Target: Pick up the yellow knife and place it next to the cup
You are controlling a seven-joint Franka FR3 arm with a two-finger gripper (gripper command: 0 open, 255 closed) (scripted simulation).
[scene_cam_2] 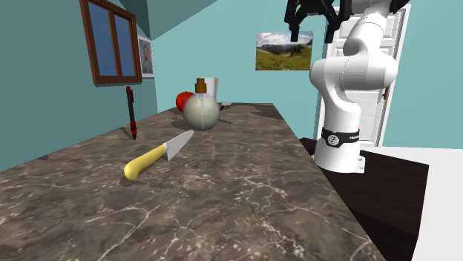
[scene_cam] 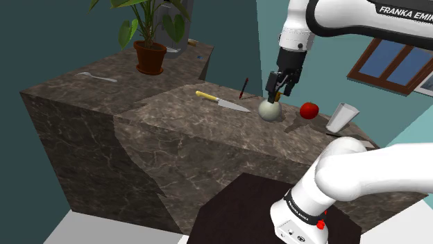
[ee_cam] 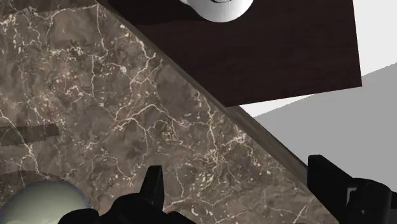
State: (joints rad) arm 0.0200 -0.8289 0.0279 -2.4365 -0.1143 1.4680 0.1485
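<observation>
Knife (scene_cam: 222,102) lay flat on the surface (scene_cam: 194,135); hand (scene_cam: 279,96) hovered spread, empty, near a round flask (scene_cam: 270,111). We judged best: centre over the yellow handle (scene_cam: 205,95), straddle its width, then close.

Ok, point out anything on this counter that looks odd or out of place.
The red pen stands nearly upright on its end by the wall, rather than lying flat like the knife. Nothing looks spilled or broken.

The arm (scene_cam: 350,17) reaches out, tool (scene_cam: 279,90) pointing down, fingers (ee_cam: 153,188) apart.
</observation>
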